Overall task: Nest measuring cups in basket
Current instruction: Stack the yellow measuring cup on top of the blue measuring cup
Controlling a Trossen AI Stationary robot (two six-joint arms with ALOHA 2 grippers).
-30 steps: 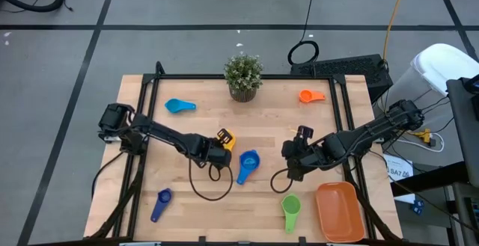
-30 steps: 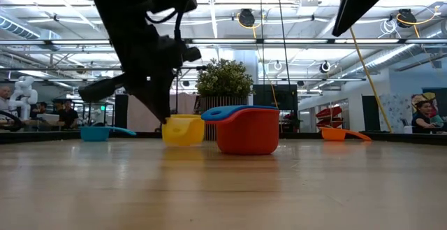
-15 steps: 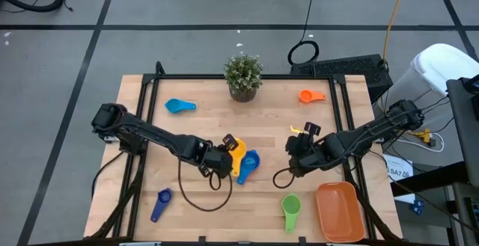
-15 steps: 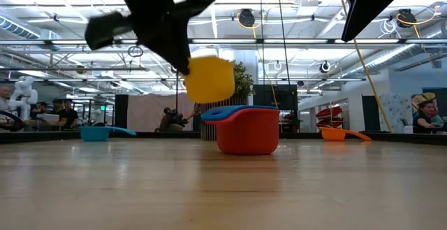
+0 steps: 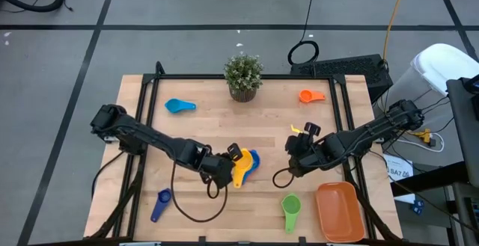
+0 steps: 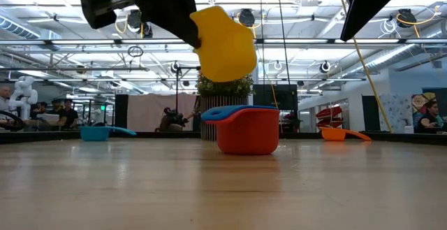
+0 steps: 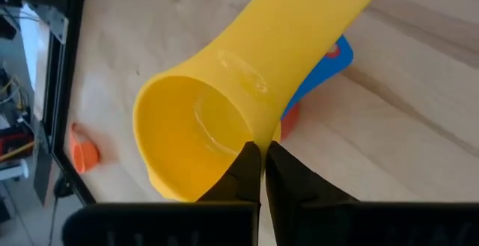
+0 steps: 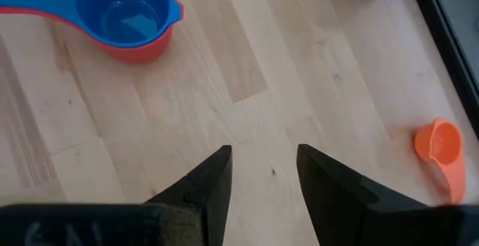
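Observation:
My left gripper (image 5: pixel 230 158) is shut on a yellow measuring cup (image 5: pixel 242 166) and holds it in the air above a blue cup (image 6: pixel 237 112). That blue cup sits nested inside a red cup (image 6: pixel 247 136) standing on the table's middle. In the left wrist view the yellow cup (image 7: pixel 224 96) shows its open mouth, with the blue cup's handle (image 7: pixel 329 63) below it. My right gripper (image 5: pixel 300 137) hovers open over bare wood right of the middle, its fingers (image 8: pixel 209 175) holding nothing. The orange basket (image 5: pixel 339 211) lies at the near right corner. My left gripper pinches the rim of the yellow cup's bowl (image 7: pixel 253 137) with its fingertips, on the side where the handle begins. The fingers slant down from the table's left. The cup is lifted clear and tilted, its handle (image 5: pixel 239 177) pointing toward the near edge.
A potted plant (image 5: pixel 243 75) stands at the far edge. Lying loose on the table are a light blue cup (image 5: pixel 178 105) at the far left, an orange one (image 5: pixel 310 96) at the far right, a dark blue one (image 5: pixel 161 203) at the near left and a green one (image 5: pixel 290 208) beside the basket.
My left gripper has risen with the yellow cup, lifting it off the table, and carried it toward the near edge and the right until it hangs over the blue-in-red stack. The cup has tipped on the way. My right gripper has turned slightly in place.

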